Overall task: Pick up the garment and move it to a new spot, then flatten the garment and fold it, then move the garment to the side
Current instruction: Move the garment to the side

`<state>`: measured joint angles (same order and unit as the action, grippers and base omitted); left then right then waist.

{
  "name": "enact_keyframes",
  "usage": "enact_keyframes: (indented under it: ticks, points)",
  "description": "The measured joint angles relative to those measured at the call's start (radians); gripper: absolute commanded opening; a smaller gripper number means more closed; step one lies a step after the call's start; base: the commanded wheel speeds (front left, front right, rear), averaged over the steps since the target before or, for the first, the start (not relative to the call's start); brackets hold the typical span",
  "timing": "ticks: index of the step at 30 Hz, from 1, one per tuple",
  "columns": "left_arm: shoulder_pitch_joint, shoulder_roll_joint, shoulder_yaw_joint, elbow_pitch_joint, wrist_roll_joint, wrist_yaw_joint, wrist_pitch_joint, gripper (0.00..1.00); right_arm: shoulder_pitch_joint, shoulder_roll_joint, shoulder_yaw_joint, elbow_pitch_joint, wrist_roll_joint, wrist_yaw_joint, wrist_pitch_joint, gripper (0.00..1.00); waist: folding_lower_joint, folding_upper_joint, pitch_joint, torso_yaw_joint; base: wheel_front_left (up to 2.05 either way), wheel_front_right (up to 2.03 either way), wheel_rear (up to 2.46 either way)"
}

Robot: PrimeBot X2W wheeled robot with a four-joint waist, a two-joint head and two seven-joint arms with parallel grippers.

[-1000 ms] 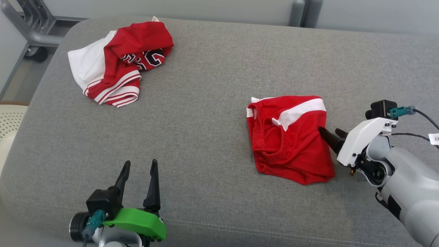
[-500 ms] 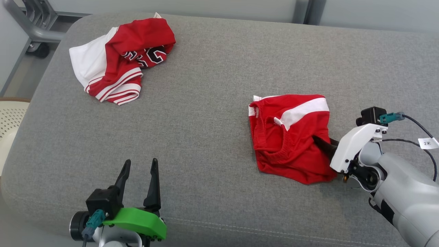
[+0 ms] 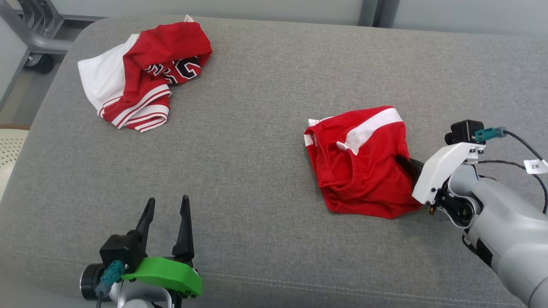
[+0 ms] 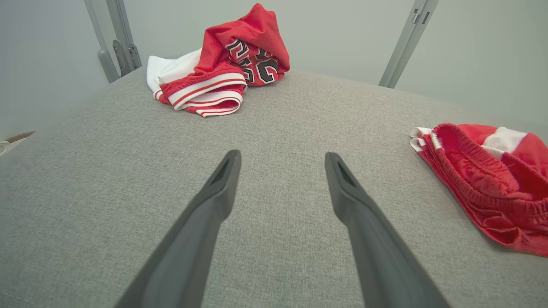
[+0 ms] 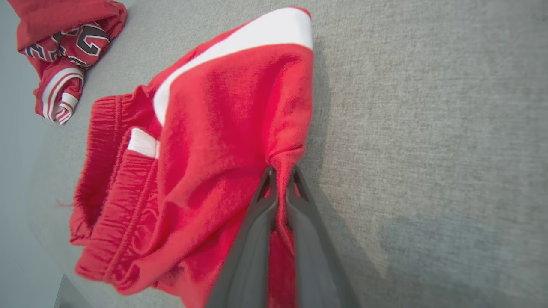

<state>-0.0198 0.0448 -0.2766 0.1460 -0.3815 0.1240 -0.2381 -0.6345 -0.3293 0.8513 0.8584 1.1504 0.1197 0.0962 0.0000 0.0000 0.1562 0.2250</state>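
Observation:
The garment [image 3: 359, 167] is a pair of red shorts with a white stripe and an elastic waistband, lying crumpled on the right half of the grey cushion. My right gripper [image 3: 402, 160] is at its right edge, shut on a pinched fold of the red cloth. The right wrist view shows that fold squeezed between my right gripper's [image 5: 281, 171] two fingers, with the garment [image 5: 222, 128] spread out to their left. My left gripper [image 3: 168, 201] stands open near the front left, nothing between its fingers, far from the garment [image 4: 483, 171].
A second red and white jersey [image 3: 141, 81] with black lettering lies bunched at the far left corner of the grey cushion [image 3: 257, 192]. A metal frame [image 3: 25, 34] stands past that corner. A cream perforated seat [image 3: 8, 149] sits off the left edge.
My right gripper has pushed onto the garment's right edge and shut on it, bunching the cloth. The head camera has shifted slightly. The left gripper stays where it was.

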Motion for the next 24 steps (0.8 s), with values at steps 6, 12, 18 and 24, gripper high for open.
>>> enact_keyframes:
  ticks: [6, 12, 18, 24]
  points:
    - [0.000, 0.000, 0.011, -0.010, 0.011, 0.000, 0.000, 1.00, -0.045, -0.042, -0.002, 0.022, -0.016, 0.003, 0.000, 0.00, 0.0000, 0.0000, 0.005, -0.025, 0.00, 0.00, 0.00]
    - [0.000, 0.000, 0.012, -0.025, 0.020, 0.000, 0.000, 1.00, -0.094, -0.096, -0.004, 0.044, -0.038, 0.003, 0.001, 0.00, 0.0000, 0.0000, 0.015, -0.053, 0.00, 0.00, 0.00]
    - [0.000, 0.000, 0.002, -0.043, 0.031, 0.000, 0.007, 1.00, -0.136, -0.167, -0.008, 0.080, -0.054, 0.003, 0.012, 0.00, 0.0000, 0.0000, 0.032, -0.089, 0.00, 0.00, 0.00]
    - [-0.002, 0.000, -0.001, -0.068, 0.054, 0.000, 0.019, 1.00, -0.197, -0.218, -0.008, 0.101, -0.074, 0.003, 0.031, 0.00, 0.0000, 0.0000, 0.059, -0.126, 0.00, 0.00, 0.00]
